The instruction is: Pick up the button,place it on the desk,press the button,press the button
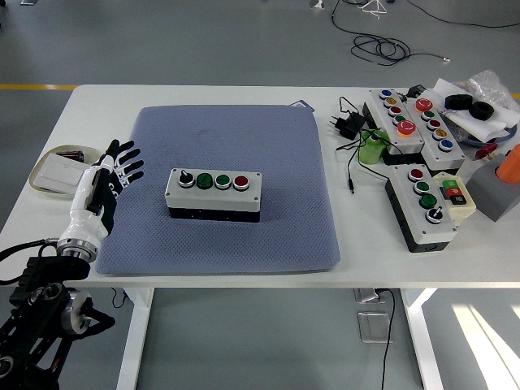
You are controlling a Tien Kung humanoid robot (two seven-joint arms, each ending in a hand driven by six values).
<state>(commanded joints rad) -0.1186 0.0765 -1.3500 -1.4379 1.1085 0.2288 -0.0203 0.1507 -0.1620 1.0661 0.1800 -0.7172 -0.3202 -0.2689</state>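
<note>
Resting at the left edge of the white worktop [203,93] is one shallow oval tray [54,170] with a white card in it. Just right of it, at lower left of the frame, one robot hand shows: the left hand [104,185], white-backed with black fingers [127,167] spread apart and empty, over the left border of the single blue-grey quilted mat [236,138]. Whether it touches the mat cannot be told.

Near the middle of the mat sits the one grey four-control button box [214,193] with a black base. Its long axis runs left to right across the frame, and its face points up. Along it, from left to right, stand one black knob, two green buttons and one red button. The hand is well apart from the box.

On the bare worktop at the right lie three more grey button boxes [422,205], a black plug adapter [349,124] with its thin cable, a small green cylinder [373,149], and, at the frame's right edge, a grey block [492,193] with an orange object on top.
</note>
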